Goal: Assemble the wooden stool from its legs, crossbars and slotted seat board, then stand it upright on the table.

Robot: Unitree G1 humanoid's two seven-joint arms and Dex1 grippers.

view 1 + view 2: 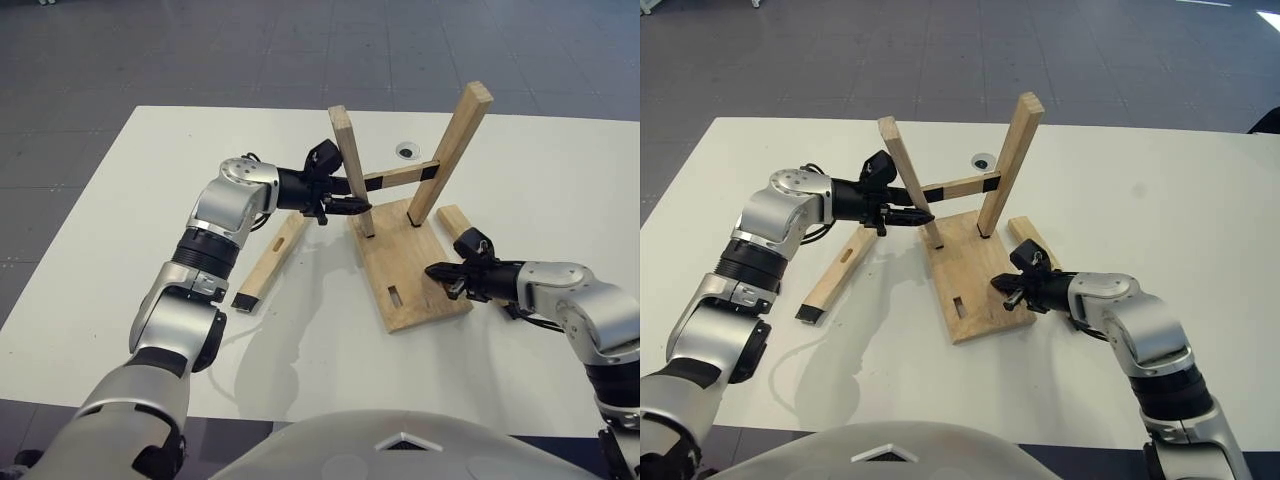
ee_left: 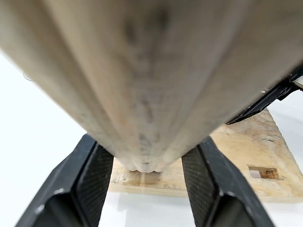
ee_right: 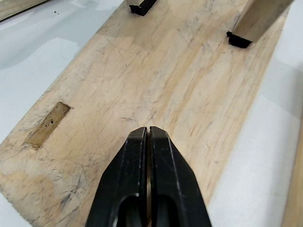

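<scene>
The slotted seat board (image 1: 420, 285) lies flat on the white table. Two legs stand in its far slots, the left leg (image 1: 350, 165) and the right leg (image 1: 452, 150), and a crossbar (image 1: 400, 178) joins them. My left gripper (image 1: 347, 206) is shut on the lower part of the left leg (image 2: 142, 71), one finger on each side. My right gripper (image 3: 149, 128) is shut with nothing in it, its tips resting on the seat board (image 3: 156, 80) near the board's near right edge. An empty slot (image 3: 47, 124) shows in the near part of the board.
A loose leg (image 1: 270, 258) lies on the table left of the board, under my left forearm. Another wooden piece (image 1: 455, 220) lies right of the board, beside my right gripper. A round hole (image 1: 407, 150) sits in the table behind the stool.
</scene>
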